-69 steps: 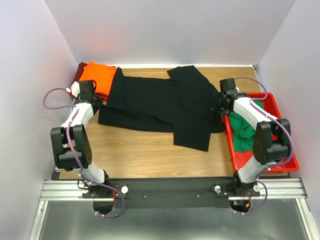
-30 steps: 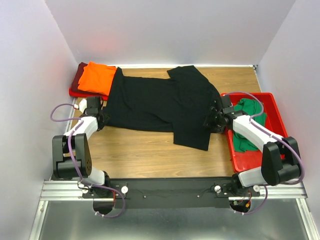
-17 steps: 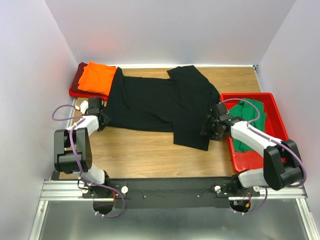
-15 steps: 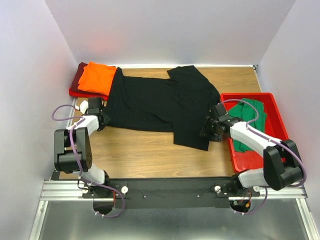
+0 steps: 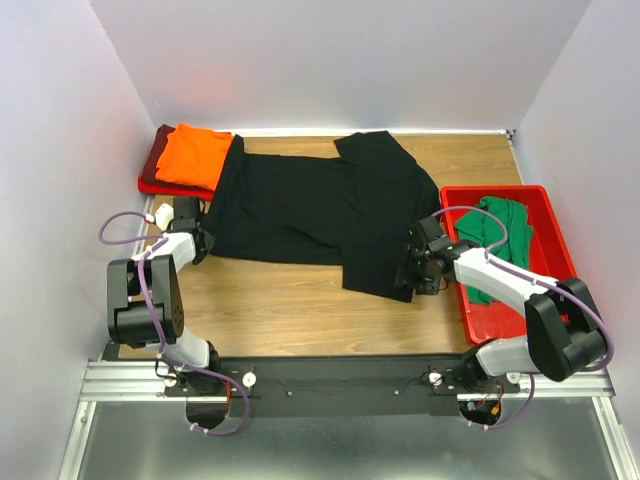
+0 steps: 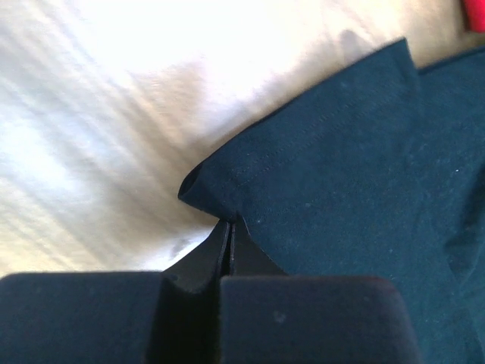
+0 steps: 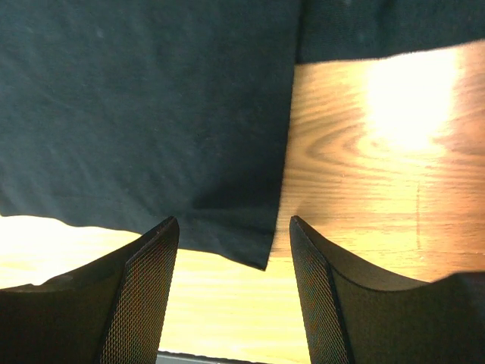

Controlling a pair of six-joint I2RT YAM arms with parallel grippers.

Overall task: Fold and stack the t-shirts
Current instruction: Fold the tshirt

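Note:
The black t-shirt point(image 5: 320, 210) lies spread across the middle of the wooden table. At its left bottom corner my left gripper point(image 5: 200, 240) is shut, its tips point(image 6: 229, 224) pinching the hem of the black cloth point(image 6: 341, 174), which bulges up just beyond them. My right gripper point(image 5: 408, 280) is open low over the shirt's near right corner; that corner point(image 7: 258, 250) lies between the mesh fingers point(image 7: 148, 288). A folded orange t-shirt point(image 5: 195, 155) rests on a dark red one point(image 5: 161, 140) at the back left. The green t-shirt point(image 5: 495, 235) lies crumpled in the bin.
A red plastic bin point(image 5: 548, 310) stands along the right edge of the table, beside my right arm. White walls close the table on the left, back and right. Bare wood point(image 5: 290, 310) runs along the near side up to the metal rail point(image 5: 340, 375).
My left gripper has shut on the black shirt's left hem corner. My right gripper, now open, has slid toward me along the shirt's right edge to its near corner.

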